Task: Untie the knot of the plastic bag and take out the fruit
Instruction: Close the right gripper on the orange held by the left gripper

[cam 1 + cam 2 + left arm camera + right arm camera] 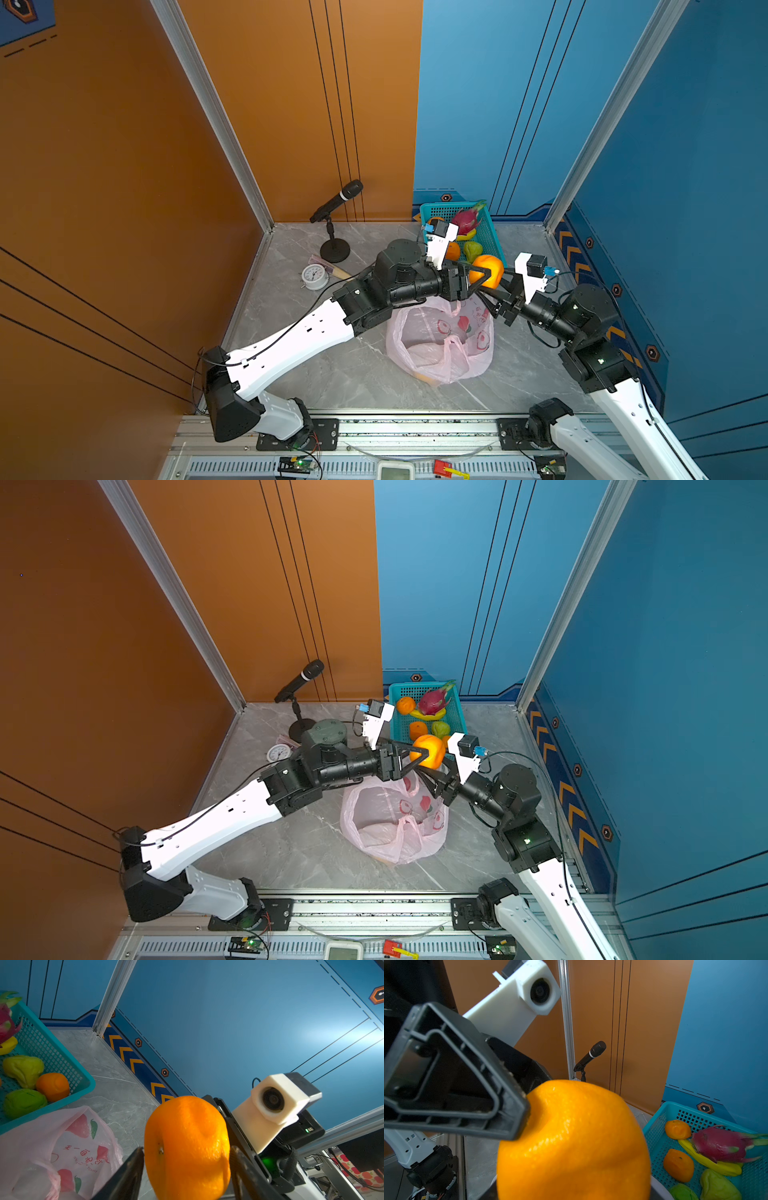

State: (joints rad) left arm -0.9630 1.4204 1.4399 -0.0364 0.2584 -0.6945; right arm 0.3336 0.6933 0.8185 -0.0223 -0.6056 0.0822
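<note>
Orange sits between left claw and right claw above the bag; which pinches it, I cannot tell. A mistimed release drops it.

Pink bag bears red, perhaps strawberry, prints; basket teal, perforated.

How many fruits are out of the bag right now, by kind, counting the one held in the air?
Small oranges in the basket: 3
Held orange: 1
Dragon fruit: 1
Banana: 1
Green fruits: 2
Total: 8
</note>
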